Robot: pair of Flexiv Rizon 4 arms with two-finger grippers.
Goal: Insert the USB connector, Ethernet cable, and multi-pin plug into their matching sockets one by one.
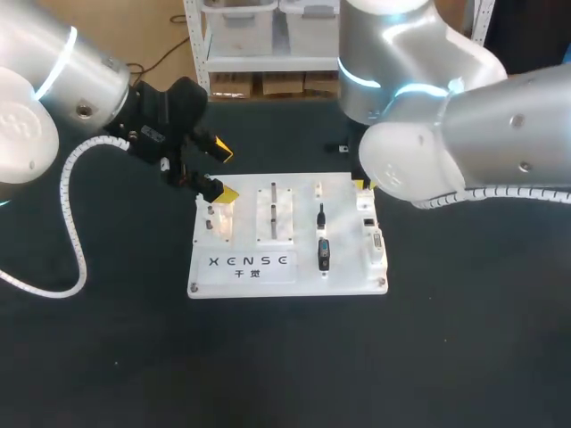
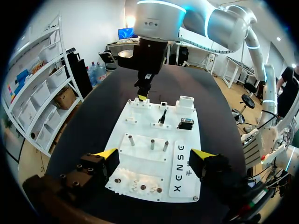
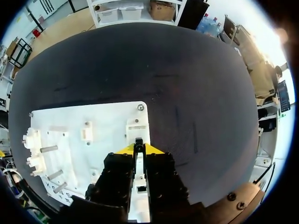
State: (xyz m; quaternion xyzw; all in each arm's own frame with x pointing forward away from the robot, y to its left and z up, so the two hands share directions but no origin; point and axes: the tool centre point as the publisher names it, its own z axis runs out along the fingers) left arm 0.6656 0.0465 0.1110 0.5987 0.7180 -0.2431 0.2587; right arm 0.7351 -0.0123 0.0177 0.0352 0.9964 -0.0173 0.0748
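Right hand (image 3: pixel 138 150), pinching a small dark plug (image 3: pixel 138 141) over the white board's (image 3: pixel 93 121) corner socket (image 3: pixel 137 126), could jam or bend it if lowered off-centre; left hand (image 2: pixel 154 155) spread over its opposite end.

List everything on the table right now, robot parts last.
table: 1, black, under everything
board: 1, white with dark lettering, mid-table
metal pegs: 3, silver, upright on the raised block mid-board
slim connector: 1, black, upright, right of the pegs
wide plug: 1, black, just beyond the slim connector, toward the lettered edge
socket blocks: white, along the board's right edge; count unclear
left tool: 1, black with yellow tips, open, over the board's left end
right tool: 1, black with yellow tips, over the board's far right corner; grip state unclear
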